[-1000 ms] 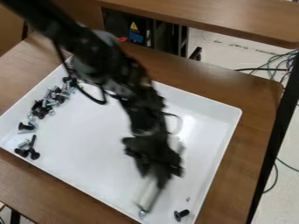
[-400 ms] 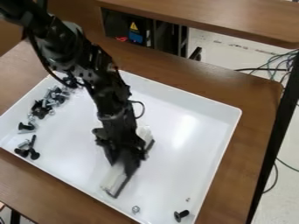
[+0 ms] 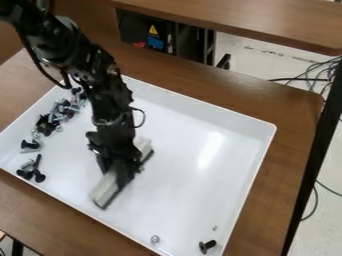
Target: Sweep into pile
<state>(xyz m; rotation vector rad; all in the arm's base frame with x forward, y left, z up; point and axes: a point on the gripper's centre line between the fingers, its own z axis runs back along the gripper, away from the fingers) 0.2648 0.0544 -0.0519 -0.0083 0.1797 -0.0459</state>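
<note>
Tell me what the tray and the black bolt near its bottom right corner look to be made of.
The tray looks like smooth, glossy white plastic, going by its bright glare patch and rounded corner. The black bolt is probably metal with a dark coating, though its plain black look could also be plastic.

Black arm (image 3: pixel 103 75) enters at the upper left corner of the frame and slants down and to the right. Below the bulky upper joints the run turns steeper, nearly straight down the frame to the wrist (image 3: pixel 112 120). A black cable (image 3: pixel 41 75) bows out left of the upper joints; a smaller loop stands off the right side by the wrist. Gripper (image 3: pixel 115 175) left of centre, slightly below mid-height, pointing downward, fingers closed in a grip.
</note>
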